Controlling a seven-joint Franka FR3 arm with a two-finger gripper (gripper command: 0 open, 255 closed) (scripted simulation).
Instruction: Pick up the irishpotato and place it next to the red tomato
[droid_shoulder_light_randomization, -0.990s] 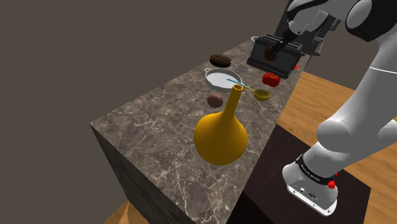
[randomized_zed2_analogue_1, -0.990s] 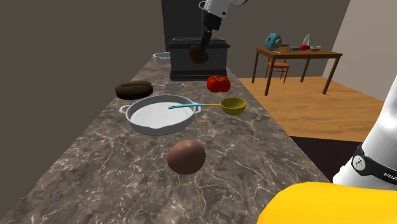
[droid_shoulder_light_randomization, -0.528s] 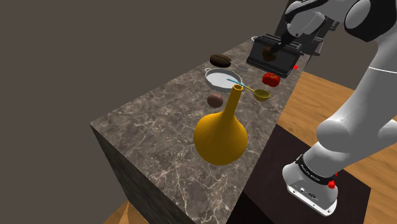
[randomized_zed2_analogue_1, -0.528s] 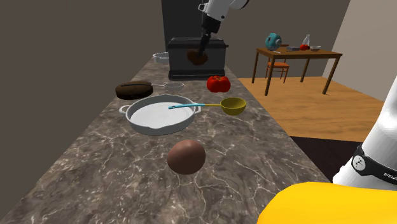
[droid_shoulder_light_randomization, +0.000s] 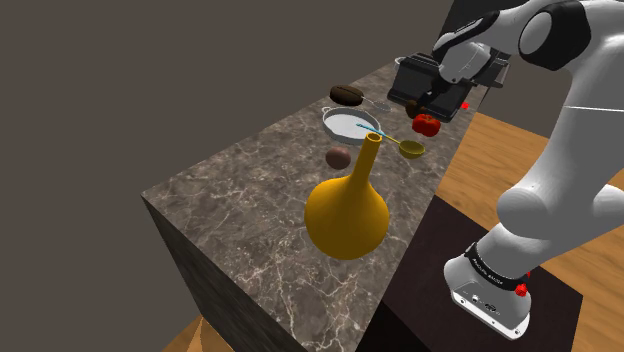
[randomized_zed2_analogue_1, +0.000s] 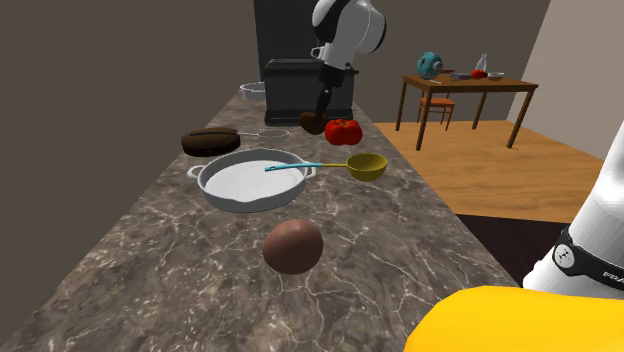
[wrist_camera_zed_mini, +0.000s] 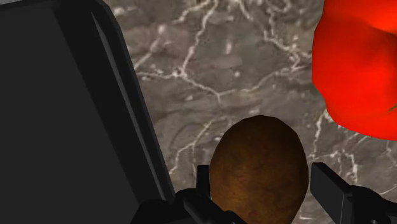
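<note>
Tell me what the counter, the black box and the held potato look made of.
The counter looks like smooth stone, marble-like: dark grey-brown with pale veins. The black box is smooth matte black, maybe metal or plastic; the look leaves it open. The potato in the gripper has matte, mottled brown skin.

Marble counter (droid_shoulder_light_randomization: 240, 190): pan (randomized_zed2_analogue_1: 225, 195), tomato (randomized_zed2_analogue_1: 343, 131), vase (droid_shoulder_light_randomization: 347, 215)

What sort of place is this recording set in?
Most likely a home kitchen opening onto a dining area: a marble-patterned counter carries a white pan and a black toaster-like appliance, with a wooden table on a wood floor beyond.
</note>
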